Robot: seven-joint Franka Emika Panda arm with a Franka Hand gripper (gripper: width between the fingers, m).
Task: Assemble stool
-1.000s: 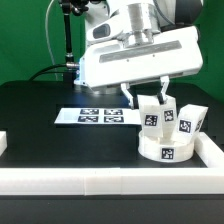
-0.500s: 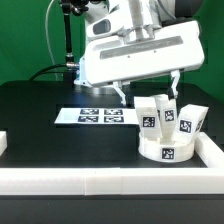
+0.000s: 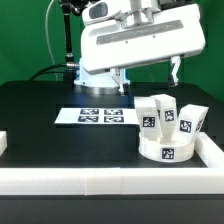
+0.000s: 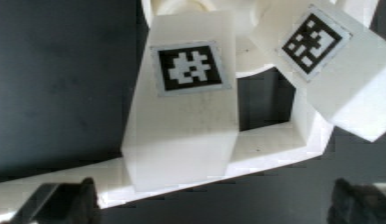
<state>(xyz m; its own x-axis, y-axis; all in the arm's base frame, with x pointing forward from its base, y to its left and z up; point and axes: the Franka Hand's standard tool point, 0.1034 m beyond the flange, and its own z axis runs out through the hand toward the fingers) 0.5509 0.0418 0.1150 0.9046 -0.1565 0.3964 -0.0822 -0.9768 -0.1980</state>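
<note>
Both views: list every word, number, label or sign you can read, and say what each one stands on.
No words, numbers or brand names can be read in either view.
The only signs are black-and-white square tags, which are patterns, not text: on the legs, the seat and the marker board.

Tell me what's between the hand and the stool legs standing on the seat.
Nothing. In the exterior view the open hand hangs above the legs with only bare air between them. The wrist view shows no object in that gap either.
</note>
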